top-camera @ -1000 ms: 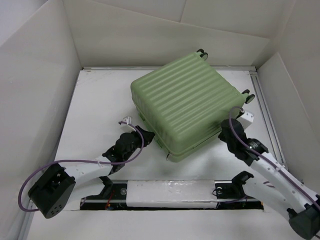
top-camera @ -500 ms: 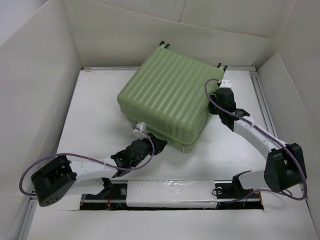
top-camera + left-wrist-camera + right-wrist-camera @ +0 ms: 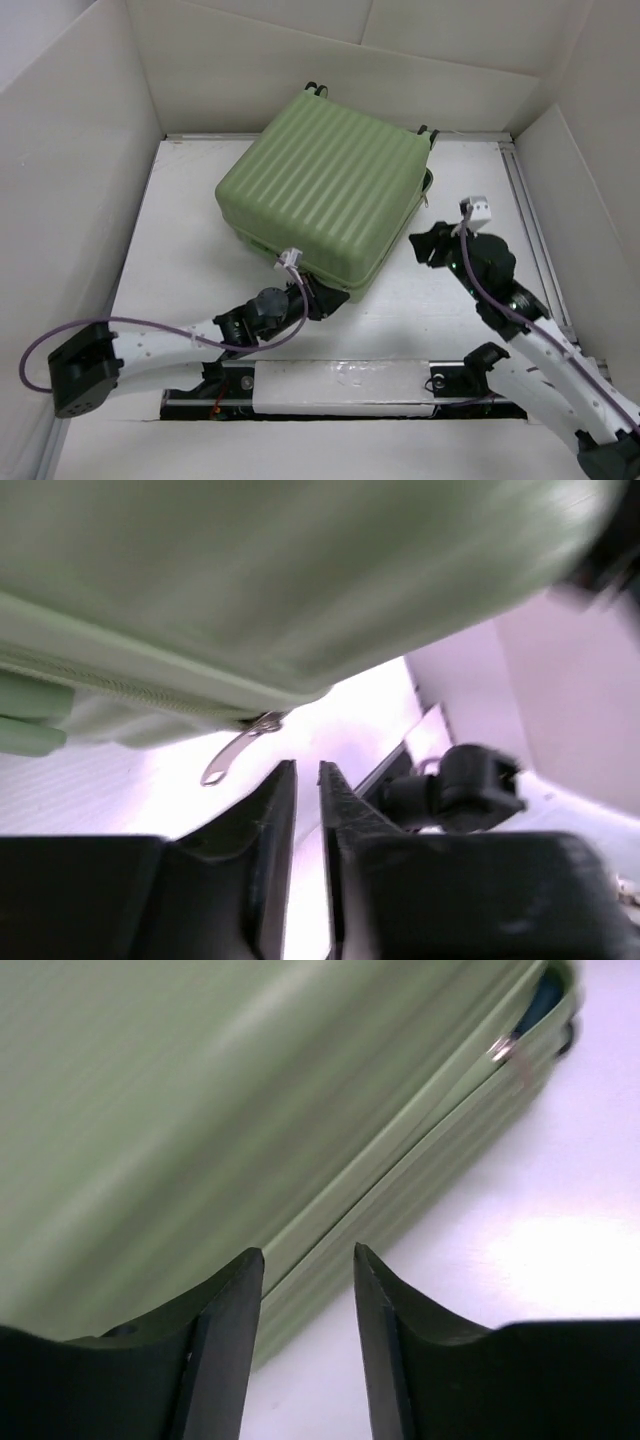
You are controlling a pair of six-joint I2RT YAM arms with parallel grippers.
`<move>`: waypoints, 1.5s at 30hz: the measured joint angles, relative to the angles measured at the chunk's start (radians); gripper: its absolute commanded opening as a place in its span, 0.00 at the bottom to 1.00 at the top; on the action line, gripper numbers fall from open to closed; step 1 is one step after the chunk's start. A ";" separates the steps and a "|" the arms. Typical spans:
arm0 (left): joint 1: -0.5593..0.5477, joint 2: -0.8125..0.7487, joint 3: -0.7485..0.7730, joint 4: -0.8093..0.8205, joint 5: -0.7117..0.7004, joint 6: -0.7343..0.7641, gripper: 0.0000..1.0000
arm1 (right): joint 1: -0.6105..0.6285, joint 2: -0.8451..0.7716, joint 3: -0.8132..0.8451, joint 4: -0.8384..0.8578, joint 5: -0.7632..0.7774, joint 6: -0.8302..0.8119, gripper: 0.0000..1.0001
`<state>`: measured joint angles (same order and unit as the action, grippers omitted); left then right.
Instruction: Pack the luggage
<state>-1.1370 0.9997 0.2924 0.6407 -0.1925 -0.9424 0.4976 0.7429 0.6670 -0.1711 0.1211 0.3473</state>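
Note:
The luggage (image 3: 320, 185), a pale green ribbed suitcase, lies flat and partly unzipped at the back middle of the table, its wheels (image 3: 316, 90) toward the rear wall. My left gripper (image 3: 325, 300) sits at its near corner, fingers almost together with nothing between them. In the left wrist view the metal zipper pull (image 3: 235, 752) hangs from the luggage (image 3: 250, 580) just ahead of the left gripper (image 3: 308, 770), not touching it. My right gripper (image 3: 425, 248) stands open a little right of the suitcase. The right wrist view shows the right gripper (image 3: 305, 1255) facing the zipper seam (image 3: 400, 1175) with a second pull (image 3: 505, 1052) farther along.
White walls (image 3: 80, 170) close in the table on the left, back and right. A metal rail (image 3: 530, 220) runs along the right side. A slot with the arm bases (image 3: 340, 385) lies at the near edge. The right arm (image 3: 460, 785) shows in the left wrist view.
The suitcase has slid and turned toward the back left. My right arm has drawn back from its right side and opened. My left gripper has followed to the near corner and narrowed.

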 measured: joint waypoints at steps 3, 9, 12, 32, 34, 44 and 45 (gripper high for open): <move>0.000 -0.162 0.000 -0.093 -0.069 0.001 0.30 | 0.095 -0.140 -0.124 -0.010 0.013 0.060 0.31; 0.053 -0.471 0.013 -0.350 -0.263 0.000 0.55 | 0.253 -0.097 -0.220 -0.051 0.056 0.112 0.09; 0.106 -0.516 0.083 -0.472 -0.381 -0.001 0.61 | 0.274 -0.054 -0.224 -0.048 0.085 0.130 0.06; 1.273 0.332 0.950 -0.660 0.312 0.197 0.41 | 0.312 -0.091 -0.254 -0.043 0.209 0.193 0.00; 1.320 0.394 0.929 -0.659 0.381 0.194 0.41 | 0.294 -0.055 -0.234 -0.055 0.219 0.192 0.00; 1.286 0.721 0.929 -0.591 0.676 0.182 0.41 | 0.080 0.275 -0.036 0.002 0.182 0.113 0.00; 1.285 0.729 0.930 -0.578 0.689 0.180 0.41 | 0.056 0.307 -0.016 0.013 0.170 0.104 0.00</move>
<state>0.1482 1.7290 1.2224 0.0624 0.4965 -0.7620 0.5533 1.0500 0.6506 -0.1577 0.2909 0.4511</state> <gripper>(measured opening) 0.413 0.009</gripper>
